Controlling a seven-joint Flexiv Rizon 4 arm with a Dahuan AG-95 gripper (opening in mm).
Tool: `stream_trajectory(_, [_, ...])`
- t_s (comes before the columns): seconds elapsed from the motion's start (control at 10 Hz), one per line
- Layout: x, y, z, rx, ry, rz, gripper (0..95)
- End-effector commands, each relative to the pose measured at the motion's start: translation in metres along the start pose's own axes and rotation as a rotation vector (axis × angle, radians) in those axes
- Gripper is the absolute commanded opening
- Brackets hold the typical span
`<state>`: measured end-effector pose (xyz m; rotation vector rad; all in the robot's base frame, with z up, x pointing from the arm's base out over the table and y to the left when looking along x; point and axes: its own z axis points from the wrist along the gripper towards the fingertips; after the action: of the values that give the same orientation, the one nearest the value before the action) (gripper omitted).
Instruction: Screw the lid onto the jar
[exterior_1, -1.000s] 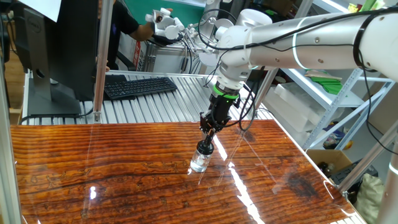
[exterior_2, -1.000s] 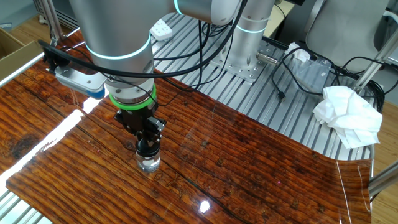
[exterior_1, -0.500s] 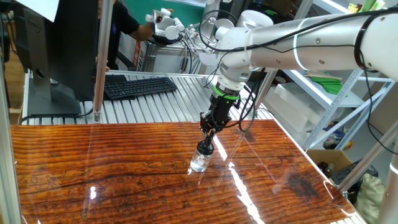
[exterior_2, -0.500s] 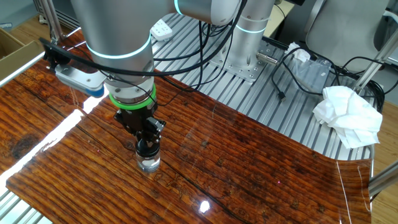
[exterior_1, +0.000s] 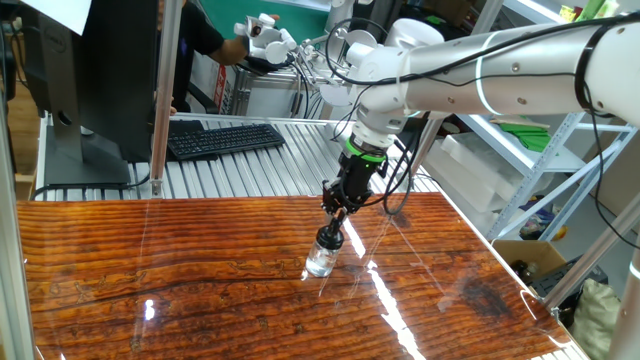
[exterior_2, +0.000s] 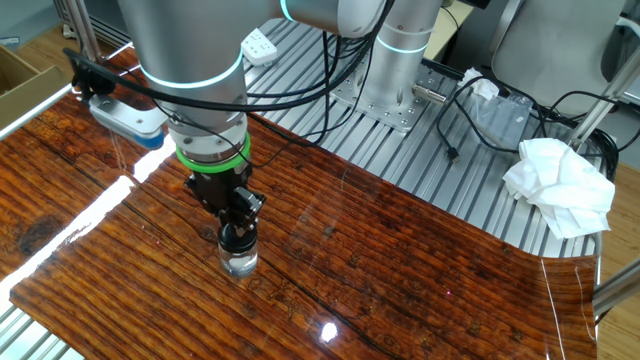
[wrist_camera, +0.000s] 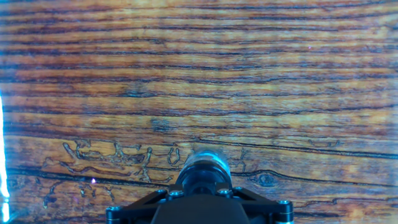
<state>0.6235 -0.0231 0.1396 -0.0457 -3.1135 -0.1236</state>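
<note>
One fixed view shows the gripper (exterior_1: 334, 222) pointing down with its jaws clamped on the dark lid (exterior_1: 329, 238) atop the small clear jar (exterior_1: 321, 260) standing mid-surface (exterior_1: 200, 260), a light, slippery, tippable thing best held by the cap's rim

From the hand view I lose the jar's (wrist_camera: 205, 168) base behind the gripper (wrist_camera: 200, 208), itself cut off by the bottom edge. In both fixed views the lid shows below the fingers (exterior_2: 238, 215), and it sits squarely on the jar.
</note>
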Motion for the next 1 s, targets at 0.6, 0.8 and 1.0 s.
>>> stream_trajectory(0.6, [0.0000,0.0001,0.0005,-0.014,-0.023,0.064,0.0])
stream_trajectory(0.8, [0.0000,0.0001,0.0009,-0.012,-0.025,0.067,0.0])
stream_trajectory(1.0, [0.0000,0.0002,0.0014,-0.010,-0.024,0.070,0.0])
